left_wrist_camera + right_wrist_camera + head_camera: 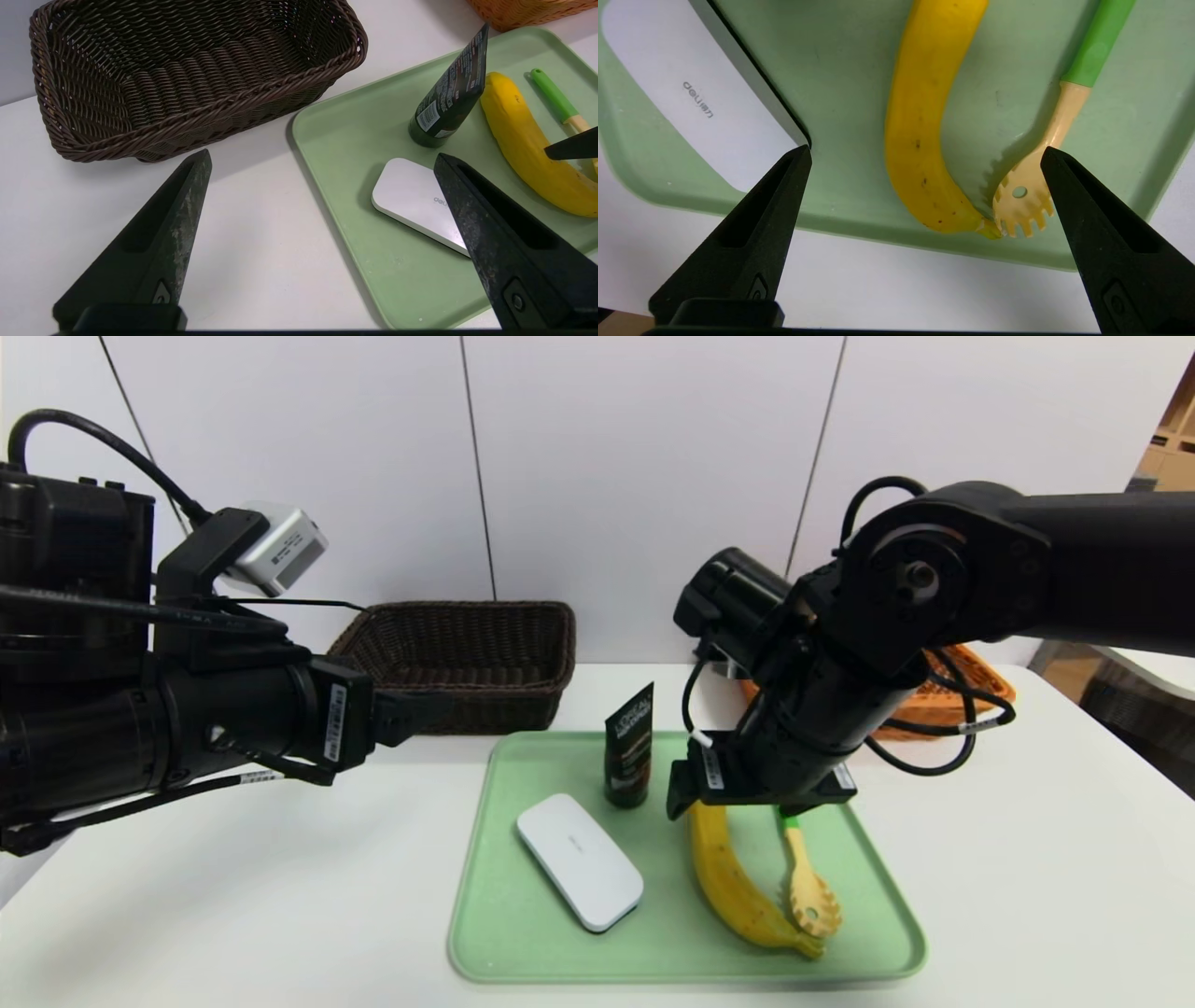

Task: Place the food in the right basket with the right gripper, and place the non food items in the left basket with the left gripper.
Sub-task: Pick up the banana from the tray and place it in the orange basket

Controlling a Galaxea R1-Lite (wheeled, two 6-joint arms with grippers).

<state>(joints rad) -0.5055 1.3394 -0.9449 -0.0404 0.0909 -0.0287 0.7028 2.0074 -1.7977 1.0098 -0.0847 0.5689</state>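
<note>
A curved yellow banana (pixel 738 887) (pixel 920 121) lies on the green tray (pixel 485 933), its tip touching the head of the yellow pasta spoon (pixel 810 896) (pixel 1024 196) with a green handle. A white oblong case (pixel 579 859) (pixel 411 200) lies to the left on the tray, and a dark tube (pixel 628 747) (pixel 448 98) stands on its cap behind it. My right gripper (pixel 925 148) hangs open over the banana, holding nothing. The left gripper (pixel 321 154) is open and empty, above the table between the dark brown basket (pixel 467 653) (pixel 187 70) and the tray.
The orange-tan basket (pixel 980 681) sits at the back right, mostly hidden behind my right arm. Bare white table surrounds the tray. A white panelled wall stands close behind the baskets.
</note>
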